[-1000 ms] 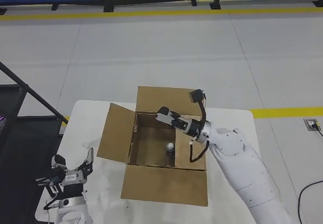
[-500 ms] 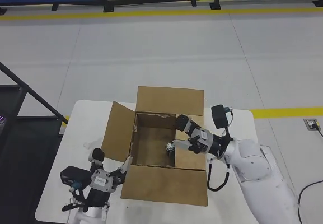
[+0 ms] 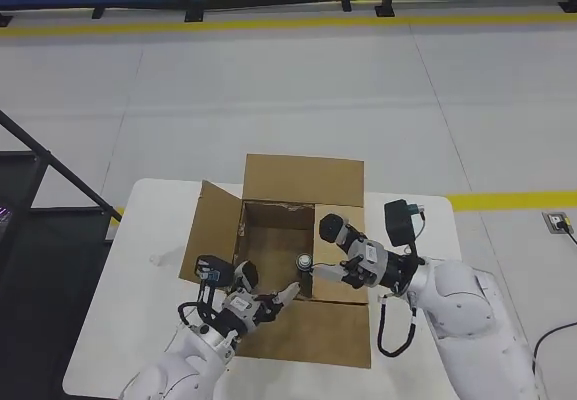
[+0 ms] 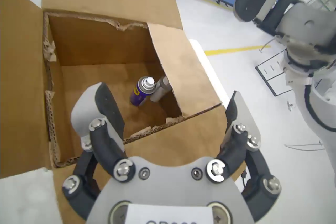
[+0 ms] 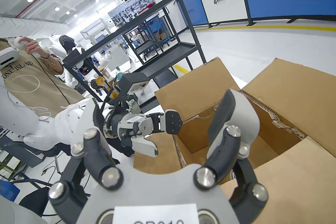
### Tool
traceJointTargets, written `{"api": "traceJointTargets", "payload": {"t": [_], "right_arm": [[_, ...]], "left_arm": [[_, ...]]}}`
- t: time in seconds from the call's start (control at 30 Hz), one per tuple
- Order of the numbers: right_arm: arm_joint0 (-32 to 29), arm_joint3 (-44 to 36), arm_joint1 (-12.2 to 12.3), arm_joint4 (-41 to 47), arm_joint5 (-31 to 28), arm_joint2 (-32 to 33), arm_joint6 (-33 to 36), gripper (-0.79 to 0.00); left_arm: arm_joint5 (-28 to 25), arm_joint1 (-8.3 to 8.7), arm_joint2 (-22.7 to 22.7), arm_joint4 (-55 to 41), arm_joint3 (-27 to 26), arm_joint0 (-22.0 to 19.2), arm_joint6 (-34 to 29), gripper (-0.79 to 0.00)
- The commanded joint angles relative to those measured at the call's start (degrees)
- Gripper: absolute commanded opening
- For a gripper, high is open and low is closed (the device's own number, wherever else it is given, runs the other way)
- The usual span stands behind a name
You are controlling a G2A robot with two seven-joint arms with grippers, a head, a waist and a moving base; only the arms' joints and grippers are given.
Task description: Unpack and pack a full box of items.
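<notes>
- Cardboard box [image 3: 303, 180]: stands on the white table [image 3: 148, 230] with all four flaps open. The far flap stands up, the left flap leans outward, the near flap lies out toward the robot, and the right flap slants over the box's right side. Torn corrugated edges show along the rim in the left wrist view.
- Spray can [image 3: 306, 263]: one of two items seen inside the box. It has a blue body, a silver top and a white nozzle. It stands on the box floor, toward the right side and close under the edge of the right flap.
- Right gripper [image 3: 326, 250]: at the right flap, pointing in toward the middle of the box. The jaws are spread and grasp nothing. One grey finger [image 4: 161, 89] is held high above the right flap, pointing toward the can. It does not touch the can.
- Left gripper [image 3: 265, 287]: over the box's near-left corner, above the near flap's edge. The jaws are released and wide apart, with nothing between them. One finger hangs over the box opening and the other over the near flap. It is well apart from the can.
- Surroundings: a black metal rack [image 3: 8, 200] stands off the table's left side, and a yellow line [image 3: 528, 200] runs across the floor.
</notes>
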Motion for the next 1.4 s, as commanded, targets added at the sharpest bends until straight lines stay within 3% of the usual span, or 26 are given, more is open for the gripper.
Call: {"api": "traceJointTargets", "payload": {"t": [0.0, 0.1, 0.2, 0.37, 0.53, 0.73, 0.97, 1.37], "right_arm": [[-0.15, -0.08, 0.01, -0.05, 0.22, 0.07, -0.3, 0.0], [-0.98, -1.2, 0.13, -1.19, 1.05, 0.19, -2.12, 0.0], [-0.92, -1.7, 0.35, -3.22, 1.44, 0.8, -4.12, 0.0], [-1.71, -3.1, 0.81, -7.25, 5.14, 2.58, -6.57, 0.0], [-4.16, -4.89, 1.61, -7.48, 5.68, 5.52, -7.47, 0.0], [-6.05, -5.56, 2.29, -6.58, 5.51, 6.94, -7.66, 0.0], [-7.58, -6.33, 2.99, -6.07, 5.41, 7.7, -7.93, 0.0], [-8.36, -5.8, 3.89, -5.77, 5.07, 7.5, -9.27, 0.0]], "left_arm": [[0.0, 0.0, 0.0, -0.05, 0.0, 0.0, -0.18, 0.0], [0.47, -0.1, 0.08, -2.85, 0.59, 0.31, -0.88, 0.0], [2.92, -0.53, 0.22, -9.12, 2.59, -1.99, -2.82, 0.0], [5.46, -1.1, -0.57, -26.95, 8.73, -8.92, -14.27, 0.0], [8.11, -1.09, -0.65, -34.18, 14.03, -14.24, -23.96, 0.0], [7.46, -1.49, 1.68, -40.55, 20.59, -19.36, -29.6, 0.0], [7.01, -2.46, 6.52, -43.34, 27.24, -24.21, -29.79, 0.0], [5.4, -3.51, 10.41, -47.1, 31.58, -26.73, -26.77, 0.0]]}}
